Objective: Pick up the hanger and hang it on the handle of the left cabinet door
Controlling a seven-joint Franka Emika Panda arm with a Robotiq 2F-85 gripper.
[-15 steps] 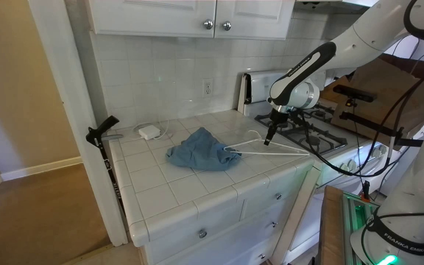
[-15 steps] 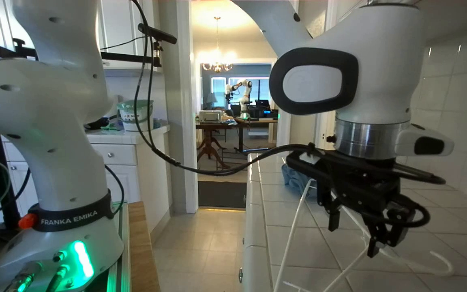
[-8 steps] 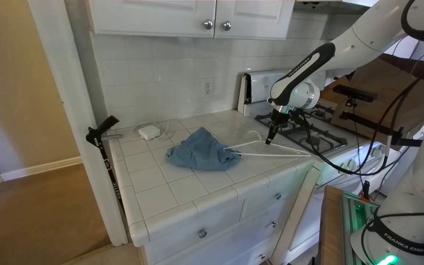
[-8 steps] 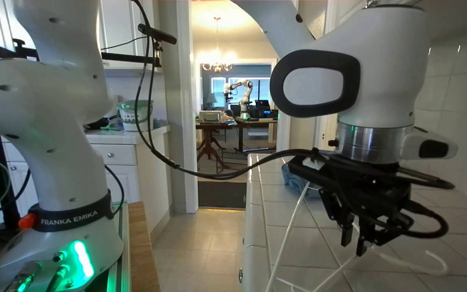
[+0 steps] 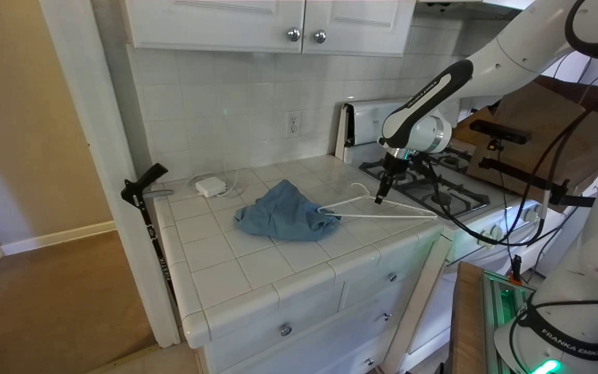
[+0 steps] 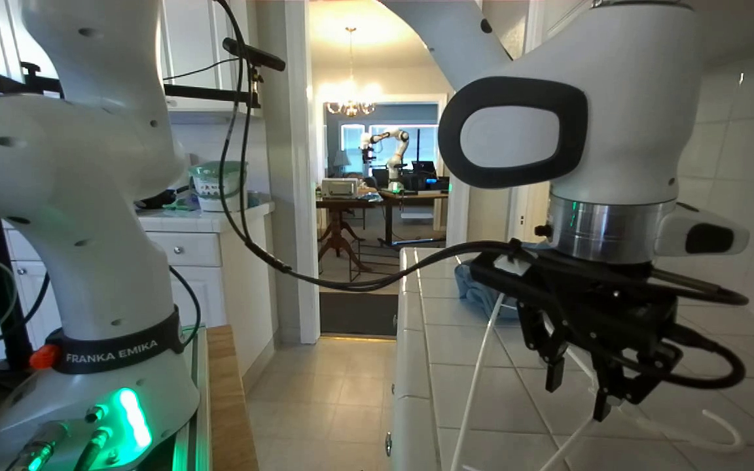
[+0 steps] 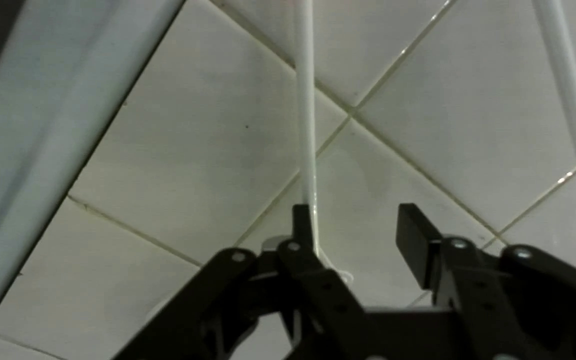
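The white hanger (image 5: 382,216) lies on the tiled counter, its left end at the blue cloth. It also shows in an exterior view (image 6: 479,379) and the wrist view (image 7: 306,100). My gripper (image 5: 379,200) is low over the hanger's hook side. Its fingers are apart in an exterior view (image 6: 576,400) and in the wrist view (image 7: 355,225). One hanger rod runs along the inner side of the left finger in the wrist view; I cannot tell whether they touch. The left cabinet door (image 5: 216,23) is shut, with a round metal knob (image 5: 293,34) at its lower right corner.
The crumpled blue cloth (image 5: 283,213) lies left of the hanger. A white adapter (image 5: 211,186) with a cable sits at the back left. The gas stove (image 5: 439,200) adjoins the counter's right side. A black reacher stick (image 5: 148,208) leans at the counter's left end.
The fingers came closer together half a second ago and are now wider apart again. The hanger shifted slightly and then back. The gripper has moved only a little.
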